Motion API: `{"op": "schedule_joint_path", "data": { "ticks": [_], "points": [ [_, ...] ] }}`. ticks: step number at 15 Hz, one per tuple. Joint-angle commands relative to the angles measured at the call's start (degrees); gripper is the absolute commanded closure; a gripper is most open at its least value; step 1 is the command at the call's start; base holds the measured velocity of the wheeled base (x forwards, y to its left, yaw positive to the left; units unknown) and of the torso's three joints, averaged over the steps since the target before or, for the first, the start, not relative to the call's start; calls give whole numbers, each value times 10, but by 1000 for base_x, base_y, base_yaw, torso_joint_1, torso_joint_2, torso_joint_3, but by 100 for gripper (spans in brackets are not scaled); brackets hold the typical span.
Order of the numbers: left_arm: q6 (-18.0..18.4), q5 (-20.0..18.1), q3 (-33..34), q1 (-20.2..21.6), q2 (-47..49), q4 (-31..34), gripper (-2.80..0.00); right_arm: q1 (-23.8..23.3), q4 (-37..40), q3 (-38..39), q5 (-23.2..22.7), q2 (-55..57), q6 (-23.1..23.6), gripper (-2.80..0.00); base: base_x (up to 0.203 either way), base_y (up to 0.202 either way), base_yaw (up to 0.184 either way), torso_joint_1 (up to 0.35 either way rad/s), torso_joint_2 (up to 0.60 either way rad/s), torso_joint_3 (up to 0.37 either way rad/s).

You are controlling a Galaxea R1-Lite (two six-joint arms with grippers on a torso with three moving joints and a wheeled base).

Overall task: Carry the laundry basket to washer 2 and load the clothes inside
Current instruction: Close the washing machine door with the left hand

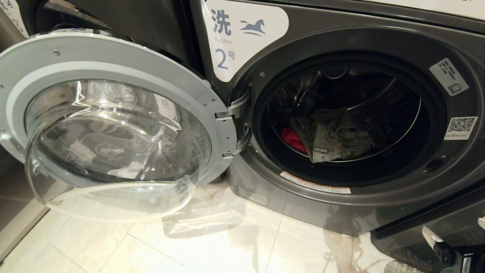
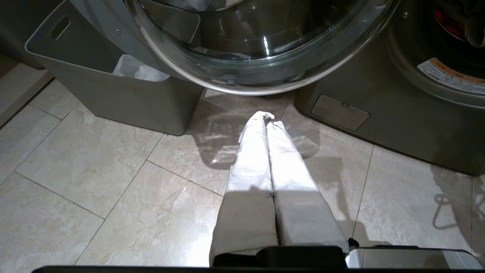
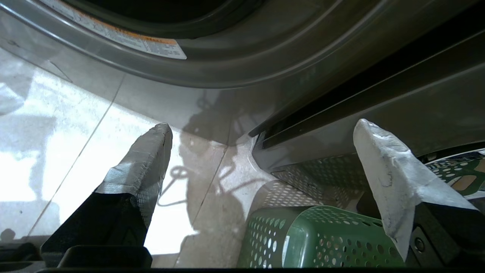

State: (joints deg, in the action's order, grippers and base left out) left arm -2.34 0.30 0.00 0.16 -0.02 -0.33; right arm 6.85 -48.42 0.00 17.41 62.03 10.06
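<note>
The dark grey front-load washer labelled 2 (image 1: 341, 125) is standing with its round glass door (image 1: 113, 125) swung wide, a grey-green denim garment (image 1: 333, 136) and a pink-red cloth (image 1: 292, 138) lying in its drum. The right gripper (image 3: 261, 151) is hanging with fingers spread apart over the green perforated plastic laundry basket (image 3: 318, 239) on the pale tiled floor (image 2: 94, 197). The left gripper (image 2: 267, 119) is hovering, fingers pressed together, near a plain grey bin (image 2: 113, 94).

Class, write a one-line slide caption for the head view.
Washer 2 with door swung open, grey-green garment and red garment lying in the drum.

Green perforated laundry basket (image 3: 318, 239); grey-green, red clothes (image 1: 333, 136).
</note>
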Motion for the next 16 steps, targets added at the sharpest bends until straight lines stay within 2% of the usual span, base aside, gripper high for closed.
{"op": "schedule_joint_path", "data": {
  "ticks": [1,7,8,11,14,16],
  "points": [
    [0,0,0,0,0,0,0,-2,-1,0,2,-16,-1,-280,0,0,0,0,0,0],
    [0,0,0,0,0,0,0,-10,69,0,-1,-59,-38,-280,0,0,0,0,0,0],
    [0,0,0,0,0,0,0,-10,80,0,0,-65,-43,0,0,0,0,0,0,0],
    [0,0,0,0,0,0,0,-11,89,0,1,-84,-43,0,0,0,0,0,0,0],
    [0,0,0,0,0,0,0,-14,134,0,-3,-117,-43,0,0,0,0,0,0,0],
    [0,0,0,0,0,0,0,-15,194,0,-20,-153,-36,0,0,0,0,0,0,0]
  ]
}}
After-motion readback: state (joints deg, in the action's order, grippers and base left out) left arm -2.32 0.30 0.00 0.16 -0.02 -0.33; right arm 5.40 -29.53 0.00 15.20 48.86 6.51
